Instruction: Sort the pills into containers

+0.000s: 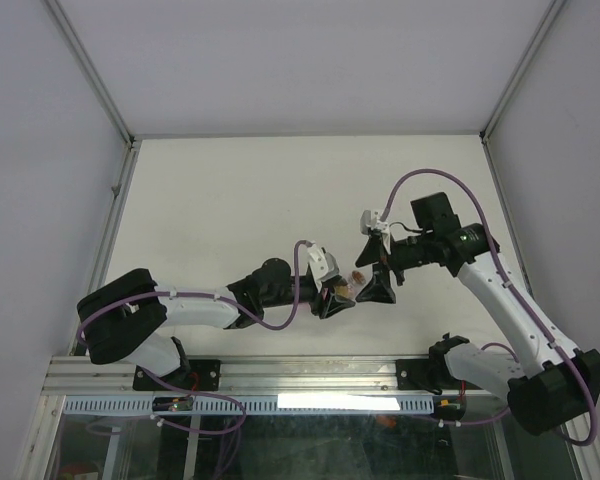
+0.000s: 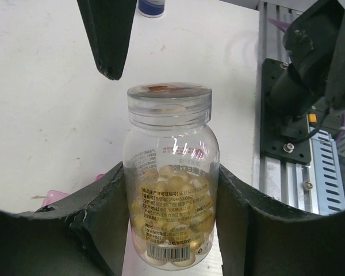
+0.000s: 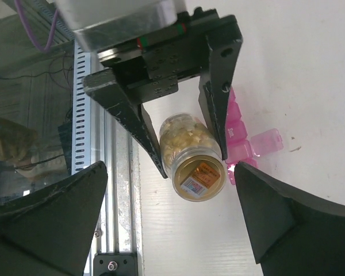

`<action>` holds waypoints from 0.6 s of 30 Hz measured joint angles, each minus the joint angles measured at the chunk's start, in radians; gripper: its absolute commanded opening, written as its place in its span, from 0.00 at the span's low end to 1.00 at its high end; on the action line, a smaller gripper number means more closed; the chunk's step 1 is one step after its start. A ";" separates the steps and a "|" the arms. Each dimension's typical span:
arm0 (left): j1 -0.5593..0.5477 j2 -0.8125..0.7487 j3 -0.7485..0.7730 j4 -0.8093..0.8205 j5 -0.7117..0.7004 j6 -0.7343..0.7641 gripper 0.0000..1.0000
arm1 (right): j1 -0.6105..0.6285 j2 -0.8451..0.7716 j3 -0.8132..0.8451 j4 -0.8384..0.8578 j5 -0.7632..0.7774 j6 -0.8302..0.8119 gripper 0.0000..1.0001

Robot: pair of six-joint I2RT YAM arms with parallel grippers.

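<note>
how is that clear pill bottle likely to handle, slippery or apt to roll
The pill bottle looks like smooth, rigid clear plastic, so it may slip in the left gripper. It is round, so on its side it would probably roll. The capsules sit toward its base, so upright it should be fairly stable.

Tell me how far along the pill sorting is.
Early stage. Done: the bottle is gripped between the left fingers. In hand: the right fingers stand open by its cap, which is on, so nothing is poured yet. Left: uncap it and portion the pills into the pink organizer on the table beside it. I can't tell whether any compartment holds a pill.
</note>
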 measured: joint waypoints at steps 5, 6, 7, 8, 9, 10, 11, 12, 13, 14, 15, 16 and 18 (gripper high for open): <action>0.000 0.000 0.000 0.000 -0.038 0.022 0.00 | 0.000 0.034 -0.026 0.072 0.039 0.101 0.92; 0.000 0.000 0.000 0.000 -0.043 0.024 0.00 | 0.000 0.042 -0.028 0.081 0.044 0.114 0.91; 0.000 0.000 0.000 0.000 -0.050 0.026 0.00 | 0.000 0.049 -0.029 0.086 0.047 0.125 0.90; 0.000 0.000 0.000 0.000 -0.054 0.026 0.00 | 0.000 0.057 -0.029 0.090 0.050 0.134 0.88; 0.000 0.000 0.000 0.000 -0.057 0.027 0.00 | 0.000 0.064 -0.029 0.096 0.052 0.142 0.86; 0.000 0.000 0.000 0.000 -0.058 0.027 0.00 | 0.000 0.070 -0.029 0.099 0.054 0.148 0.84; 0.000 0.000 0.000 0.000 -0.059 0.027 0.00 | 0.000 0.074 -0.029 0.101 0.055 0.153 0.81; 0.000 0.000 0.000 0.000 -0.059 0.027 0.00 | 0.000 0.076 -0.029 0.103 0.057 0.158 0.79; 0.000 0.000 0.000 0.000 -0.059 0.028 0.00 | 0.000 0.077 -0.029 0.105 0.058 0.162 0.76; 0.000 0.000 0.000 0.000 -0.059 0.028 0.00 | 0.000 0.077 -0.030 0.106 0.058 0.165 0.72; 0.000 0.000 0.000 0.000 -0.059 0.028 0.00 | 0.000 0.077 -0.030 0.108 0.058 0.169 0.68; 0.000 0.000 0.000 0.000 -0.059 0.028 0.00 | 0.000 0.077 -0.030 0.109 0.058 0.171 0.63; 0.000 0.000 0.000 0.000 -0.060 0.028 0.00 | 0.001 0.078 -0.030 0.111 0.058 0.175 0.55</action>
